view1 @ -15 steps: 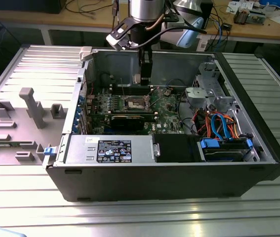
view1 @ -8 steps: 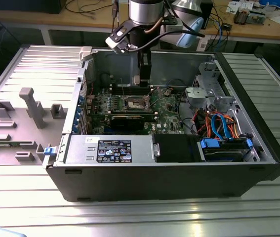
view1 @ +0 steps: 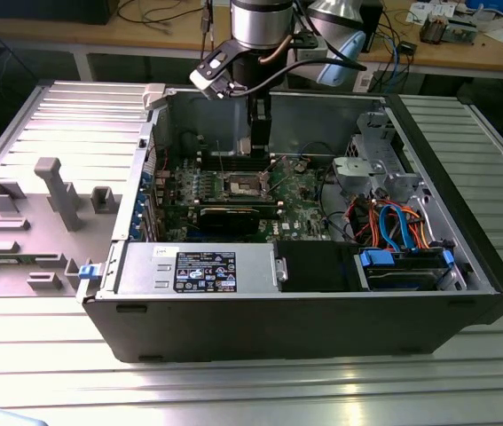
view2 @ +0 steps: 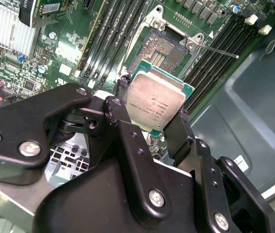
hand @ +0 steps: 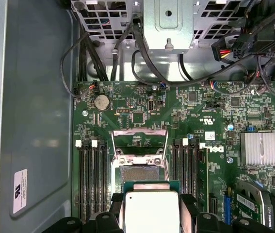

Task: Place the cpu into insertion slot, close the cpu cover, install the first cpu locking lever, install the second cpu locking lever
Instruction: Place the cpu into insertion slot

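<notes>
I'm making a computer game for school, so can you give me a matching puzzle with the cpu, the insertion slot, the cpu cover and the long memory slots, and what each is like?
Things:
1 cpu
2 insertion slot
3 cpu cover
4 memory slots

States:
A swung open
B gripped by the tool
C bare, with nothing in it
D long black rows on either side of the insertion slot

Pairs: 1-B, 2-C, 3-A, 4-D.
</notes>
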`<state>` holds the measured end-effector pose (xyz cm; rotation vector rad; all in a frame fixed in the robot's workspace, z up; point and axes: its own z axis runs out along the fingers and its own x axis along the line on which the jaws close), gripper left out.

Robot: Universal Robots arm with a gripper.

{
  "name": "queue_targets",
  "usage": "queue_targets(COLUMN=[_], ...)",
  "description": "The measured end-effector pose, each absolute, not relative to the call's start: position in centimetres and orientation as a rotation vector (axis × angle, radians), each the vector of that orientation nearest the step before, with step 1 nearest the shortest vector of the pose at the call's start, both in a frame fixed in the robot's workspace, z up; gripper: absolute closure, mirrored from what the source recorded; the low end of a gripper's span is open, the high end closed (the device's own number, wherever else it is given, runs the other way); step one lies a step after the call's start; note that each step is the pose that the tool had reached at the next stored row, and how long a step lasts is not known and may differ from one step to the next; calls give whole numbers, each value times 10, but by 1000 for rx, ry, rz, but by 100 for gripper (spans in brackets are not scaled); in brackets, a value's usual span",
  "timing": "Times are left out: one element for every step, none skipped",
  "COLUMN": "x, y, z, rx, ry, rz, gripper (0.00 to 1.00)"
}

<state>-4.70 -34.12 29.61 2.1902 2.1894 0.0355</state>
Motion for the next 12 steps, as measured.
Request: queue_targets(x=[-47,-47,-47,-47,-47,-47,-47,-47,-47,-47,-47,-47], y=[-341,-341,-341,-341,-341,-341,-341,-341,-341,-341,-341,-341], z=[296,296,296,296,296,296,296,296,296,296,296,296], rx=[2190,2190,2190,2190,2190,2190,2190,2190,2190,2190,2189,2189], ry=[2189,2189,2189,2189,2189,2189,2189,2189,2189,2189,2189,2189], rz=[36,36,36,36,36,36,36,36,36,35,35,34], gripper=[46,46,46,46,46,46,46,46,46,46,46,46])
